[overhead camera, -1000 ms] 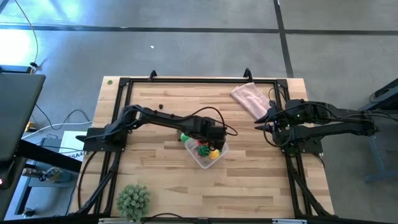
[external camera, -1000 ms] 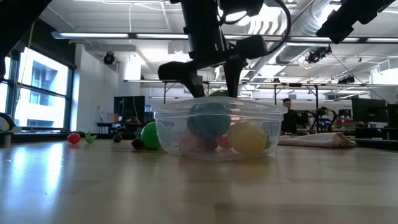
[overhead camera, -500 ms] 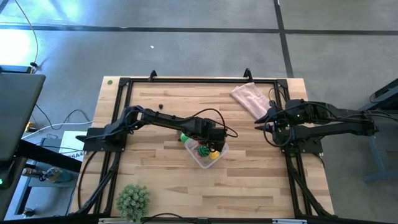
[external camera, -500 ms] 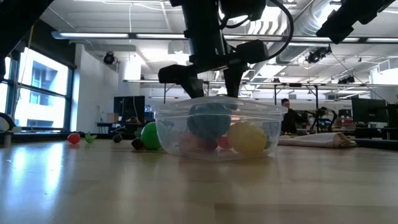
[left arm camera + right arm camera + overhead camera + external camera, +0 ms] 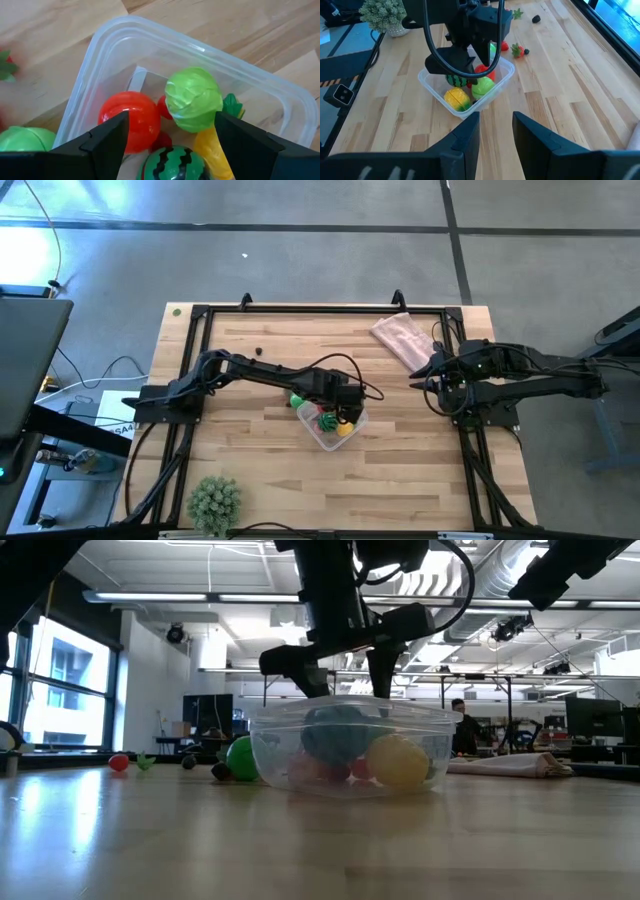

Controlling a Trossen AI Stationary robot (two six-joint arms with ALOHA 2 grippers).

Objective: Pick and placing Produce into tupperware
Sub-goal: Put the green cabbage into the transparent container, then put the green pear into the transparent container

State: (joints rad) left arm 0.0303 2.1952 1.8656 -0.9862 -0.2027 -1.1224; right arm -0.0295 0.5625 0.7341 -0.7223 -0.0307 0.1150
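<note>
Several toy pieces already lie in the clear tub (image 5: 280,107): a red tomato (image 5: 131,120), a pale green cabbage (image 5: 194,100), a watermelon (image 5: 172,162) and a yellow piece (image 5: 216,149). Directly above them hangs the left gripper (image 5: 172,132), fingers spread wide, holding nothing. Best it lifts straight up, clear of the rim. Off at the bench's side, the right gripper (image 5: 437,373) waits, partly open and empty.
</note>
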